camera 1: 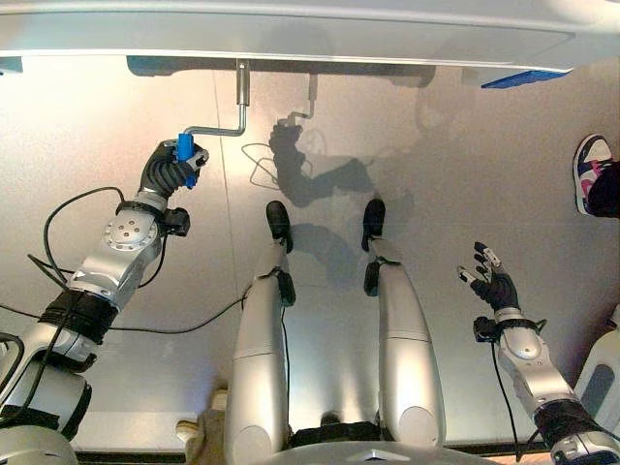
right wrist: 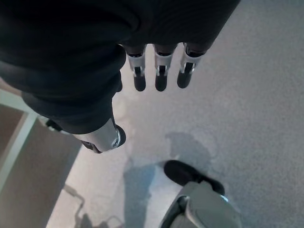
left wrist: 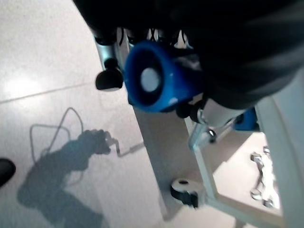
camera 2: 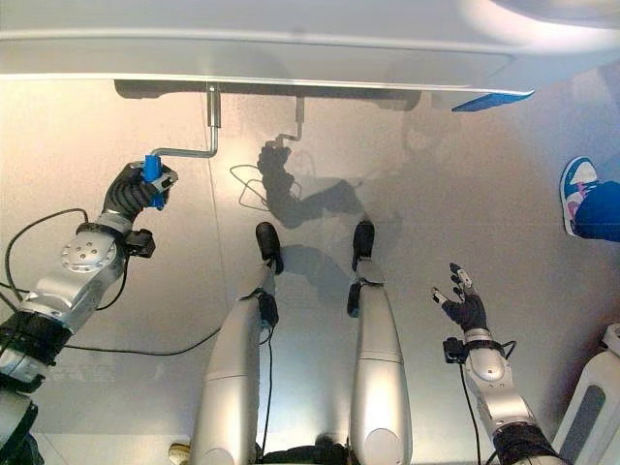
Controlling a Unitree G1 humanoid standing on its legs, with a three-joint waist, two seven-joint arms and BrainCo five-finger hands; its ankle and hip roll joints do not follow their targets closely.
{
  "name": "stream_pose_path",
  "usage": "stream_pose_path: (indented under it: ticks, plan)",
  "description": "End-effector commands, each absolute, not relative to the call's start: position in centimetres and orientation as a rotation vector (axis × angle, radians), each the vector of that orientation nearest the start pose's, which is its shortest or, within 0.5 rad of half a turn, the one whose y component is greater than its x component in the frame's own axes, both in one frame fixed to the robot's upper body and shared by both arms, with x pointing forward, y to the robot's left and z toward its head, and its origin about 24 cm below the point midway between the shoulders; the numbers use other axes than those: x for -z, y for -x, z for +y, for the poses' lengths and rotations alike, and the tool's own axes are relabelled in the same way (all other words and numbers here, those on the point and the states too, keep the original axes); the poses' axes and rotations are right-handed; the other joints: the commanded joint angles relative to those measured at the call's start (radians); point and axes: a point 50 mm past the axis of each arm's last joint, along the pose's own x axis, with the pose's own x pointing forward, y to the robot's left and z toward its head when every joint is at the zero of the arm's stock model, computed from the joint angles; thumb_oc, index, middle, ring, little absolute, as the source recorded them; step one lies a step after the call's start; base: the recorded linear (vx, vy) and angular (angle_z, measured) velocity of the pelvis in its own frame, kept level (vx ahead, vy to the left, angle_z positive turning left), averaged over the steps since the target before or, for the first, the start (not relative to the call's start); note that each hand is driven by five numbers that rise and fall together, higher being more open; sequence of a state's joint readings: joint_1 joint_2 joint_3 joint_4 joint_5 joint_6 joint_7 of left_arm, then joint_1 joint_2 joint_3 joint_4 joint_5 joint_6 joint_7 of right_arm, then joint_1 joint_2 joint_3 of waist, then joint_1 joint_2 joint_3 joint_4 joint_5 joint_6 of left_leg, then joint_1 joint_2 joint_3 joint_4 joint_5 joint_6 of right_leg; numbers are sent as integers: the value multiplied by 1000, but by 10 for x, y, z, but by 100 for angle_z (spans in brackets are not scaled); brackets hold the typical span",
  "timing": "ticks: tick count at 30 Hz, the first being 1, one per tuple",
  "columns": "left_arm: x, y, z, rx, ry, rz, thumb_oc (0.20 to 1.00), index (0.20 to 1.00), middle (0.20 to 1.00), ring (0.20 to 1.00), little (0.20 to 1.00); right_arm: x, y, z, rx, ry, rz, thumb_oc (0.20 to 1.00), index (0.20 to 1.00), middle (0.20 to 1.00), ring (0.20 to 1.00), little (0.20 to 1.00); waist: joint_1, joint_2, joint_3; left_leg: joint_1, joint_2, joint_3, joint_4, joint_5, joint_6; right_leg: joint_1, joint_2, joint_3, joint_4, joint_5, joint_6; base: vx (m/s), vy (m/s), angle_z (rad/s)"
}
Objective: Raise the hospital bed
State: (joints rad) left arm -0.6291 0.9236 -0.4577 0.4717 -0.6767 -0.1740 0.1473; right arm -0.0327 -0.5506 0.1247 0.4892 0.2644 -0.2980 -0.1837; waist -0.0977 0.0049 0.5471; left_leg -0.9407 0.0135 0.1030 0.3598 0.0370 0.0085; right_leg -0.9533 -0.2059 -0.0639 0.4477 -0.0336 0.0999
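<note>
The white end of the hospital bed runs along the far edge of the eye views. A silver crank hangs down from it and bends left to a blue handle. My left hand is shut on that blue handle, fingers curled round it; in the left wrist view the handle's blue end shows just under the dark cover. My right hand hangs open over the floor at the right, apart from the bed, its fingers straight and holding nothing.
A person's shoe stands on the grey floor at the far right. A blue part sits under the bed's right end. The bed frame with a caster shows in the left wrist view. A white object stands at the lower right.
</note>
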Motion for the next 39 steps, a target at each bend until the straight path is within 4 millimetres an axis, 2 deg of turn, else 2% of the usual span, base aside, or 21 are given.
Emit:
stream_pose_path:
  ticks: [1,2,4,6,10,12,13,17,21,22,27,30,33,35,39]
  plan:
    - [-261,-328,350,-387,-516,-371,200,200,200,200,200,-1,-211,-304,238,401,189,1000,1000,1000,1000,1000,-11,68,-27,15,5,-33,98,-107,-48,63,-59,2,-86,96,102,0,0,0]
    - [-262,-329,349,-386,-518,-371,200,200,200,200,200,-1,-211,-304,239,400,189,1000,1000,1000,1000,1000,-10,67,-27,15,5,-33,98,-107,-48,63,-59,2,-86,96,102,15,48,-2]
    - [-260,-327,364,-443,-581,-313,200,200,200,200,200,-4,-214,-302,222,397,175,1000,1000,1000,1000,1000,-11,65,-27,10,7,-27,102,-111,-45,60,-57,6,-93,103,106,20,48,-4]
    - [-259,-328,367,-460,-594,-298,200,200,200,200,200,-4,-215,-302,220,394,173,1000,1000,1000,1000,1000,-12,63,-27,7,9,-25,103,-112,-45,59,-57,5,-96,104,107,18,13,-11]
    - [-244,-329,378,-517,-662,-203,200,200,200,200,200,-6,-215,-300,212,390,163,1000,1000,1000,1000,1000,-28,47,-27,-16,13,-24,130,-127,-41,39,-51,11,-93,104,109,23,26,-9]
    - [-244,-329,380,-529,-688,-186,200,200,200,200,200,-7,-214,-299,206,388,156,1000,1000,1000,1000,1000,-31,41,-27,-25,15,-23,141,-132,-39,31,-48,15,-88,103,109,12,13,-5]
    - [-240,-330,382,-546,-754,-149,200,200,200,200,200,-9,-214,-298,194,383,146,1000,1000,1000,1000,1000,-40,28,-27,-42,20,-24,163,-140,-37,18,-42,17,-81,102,108,18,-4,-3]
    - [-232,-334,381,-550,-792,-105,200,200,200,200,200,-13,-216,-295,184,366,119,1000,1000,1000,1000,1000,-45,13,-27,-61,32,-26,189,-153,-33,-1,-32,20,-67,96,105,16,4,-7]
    - [-223,-341,379,-556,-828,-47,200,200,200,200,200,-28,-223,-293,181,347,41,1000,1000,1000,1000,1000,-52,-4,-27,-90,44,-25,227,-169,-29,-30,-20,29,-49,88,101,20,-3,-10]
    - [-220,-344,377,-568,-862,-11,200,200,200,200,200,-40,-229,-290,179,324,-25,1000,1000,1000,1000,1000,-57,-13,-27,-105,52,-30,244,-176,-27,-48,-13,32,-37,83,99,23,-12,-8]
    - [-214,-351,374,-575,-891,41,200,200,200,200,200,-45,-230,-286,172,297,-57,1000,1000,1000,1000,1000,-64,-26,-27,-126,58,-37,267,-183,-26,-67,-1,39,-23,71,91,7,-13,-3]
    - [-205,-361,361,-552,-884,67,200,200,200,200,200,-45,-231,-281,153,282,-61,1000,1000,1000,1000,1000,-73,-46,-27,-154,70,-41,298,-192,-25,-94,8,36,-1,63,87,-2,-35,-8]
    - [-205,-365,356,-542,-891,67,200,200,200,200,200,-45,-231,-281,149,282,-61,1000,1000,1000,1000,1000,-75,-50,-27,-161,72,-42,304,-194,-25,-99,11,36,3,62,86,-2,-21,-4]
    - [-196,-377,333,-482,-887,65,200,200,200,200,200,-45,-233,-278,144,266,-67,1000,1000,1000,1000,1000,-82,-60,-27,-175,76,-50,314,-193,-24,-113,14,35,16,57,84,-9,-49,-3]
    - [-189,-395,294,-400,-855,25,200,200,200,200,200,-44,-236,-273,136,248,-70,1000,1000,1000,1000,1000,-88,-71,-27,-178,78,-52,317,-192,-27,-122,16,31,27,52,80,-4,-16,-1]
